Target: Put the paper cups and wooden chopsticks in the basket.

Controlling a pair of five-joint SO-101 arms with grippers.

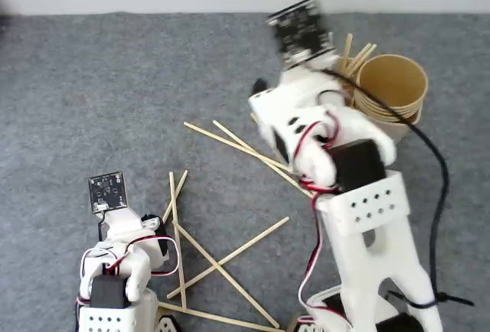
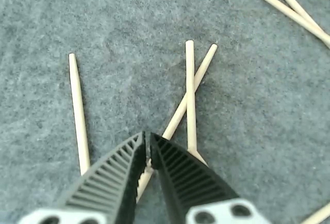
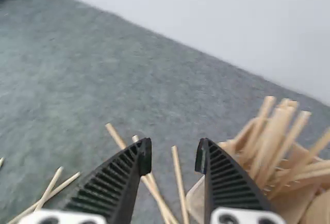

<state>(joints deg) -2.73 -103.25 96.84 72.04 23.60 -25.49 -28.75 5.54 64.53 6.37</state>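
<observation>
Several chopsticks (image 1: 230,259) are lying loose, right gripper (image 3: 174,152) hanging open by the paper cups (image 1: 390,83), left gripper (image 2: 148,140) sitting closed, likely needing reopening first.

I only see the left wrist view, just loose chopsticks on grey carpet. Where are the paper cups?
Observer: The paper cups stand stacked, far right on the table in the high view.
Operator: Any chopsticks with them?
Observer: Yes, a bundle of chopsticks sticks up right beside the cups.
Operator: And the other arm?
Observer: The right gripper is open and empty, close to that bundle.
</observation>
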